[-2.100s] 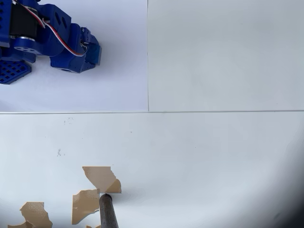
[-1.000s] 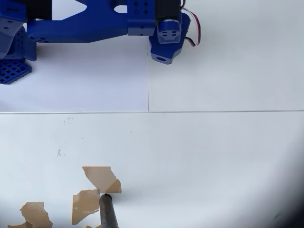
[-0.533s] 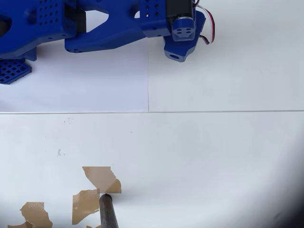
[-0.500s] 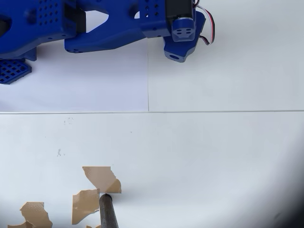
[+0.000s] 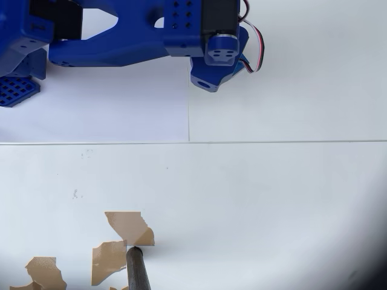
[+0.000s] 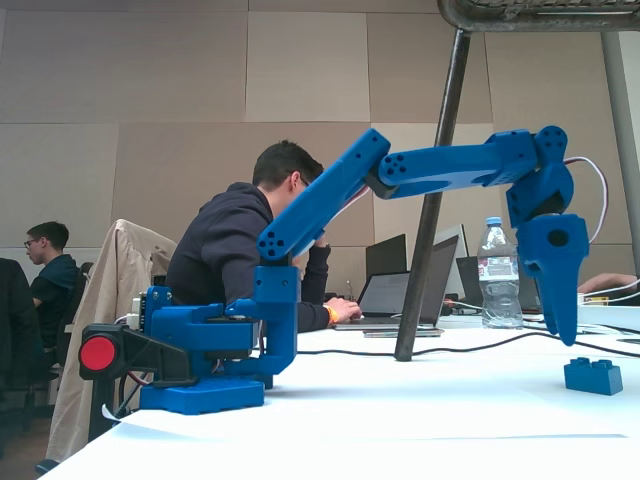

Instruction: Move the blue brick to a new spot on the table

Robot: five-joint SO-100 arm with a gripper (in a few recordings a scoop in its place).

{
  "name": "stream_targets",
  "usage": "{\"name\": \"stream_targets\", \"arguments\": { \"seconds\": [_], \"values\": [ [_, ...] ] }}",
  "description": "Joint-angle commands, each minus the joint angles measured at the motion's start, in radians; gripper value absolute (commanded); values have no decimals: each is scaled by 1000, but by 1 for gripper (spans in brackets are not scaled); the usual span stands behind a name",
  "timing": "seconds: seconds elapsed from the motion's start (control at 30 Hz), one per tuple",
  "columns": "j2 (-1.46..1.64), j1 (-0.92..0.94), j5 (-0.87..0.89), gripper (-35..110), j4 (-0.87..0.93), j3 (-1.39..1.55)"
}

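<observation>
Gripper: the gripper (image 6: pixel 560 325) hangs point-down at the end of the stretched arm (image 6: pixel 440 170), clear of the table (image 6: pixel 420 410). From the side its fingers overlap into one blade, and from overhead (image 5: pixel 213 72) the wrist covers them, so I cannot tell how wide it stands. It carries nothing that I can see.

Brick: the brick (image 6: pixel 592 376) sits on the table in the fixed view, below the fingertips and a little right of them, apart from them. It looks already set down and let go.

Risk, misalignment: the tips look to be left of the brick. A straight descent for another grasp could land one finger on the studs or beside the brick and shove it away instead of straddling it.

Risk, width: if the fingers came down again too narrow, they would press on top of the brick; a small, light brick could skid or tip.

Risk, reach: the arm is nearly fully extended, so little margin remains to correct outward.

Surroundings: tape scraps (image 5: pixel 127 226) and a dark pole (image 5: pixel 138 272) lie well apart from the gripper; a cable (image 6: pixel 480 348) runs across the table behind.
</observation>
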Motion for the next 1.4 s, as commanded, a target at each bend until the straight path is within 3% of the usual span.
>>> {"name": "stream_targets", "arguments": {
  "seconds": [0.0,0.27,0.4,0.5,0.87,1.37],
  "values": [
    [549,-34,-32,27,-97,495],
    [1460,-149,-115,13,-222,1445],
    [1847,-172,-146,0,-169,1744],
    [2091,-147,-178,0,-129,1887],
    [2361,0,-318,0,-227,2186],
    [2367,144,-371,0,-364,2385]
  ]
}}
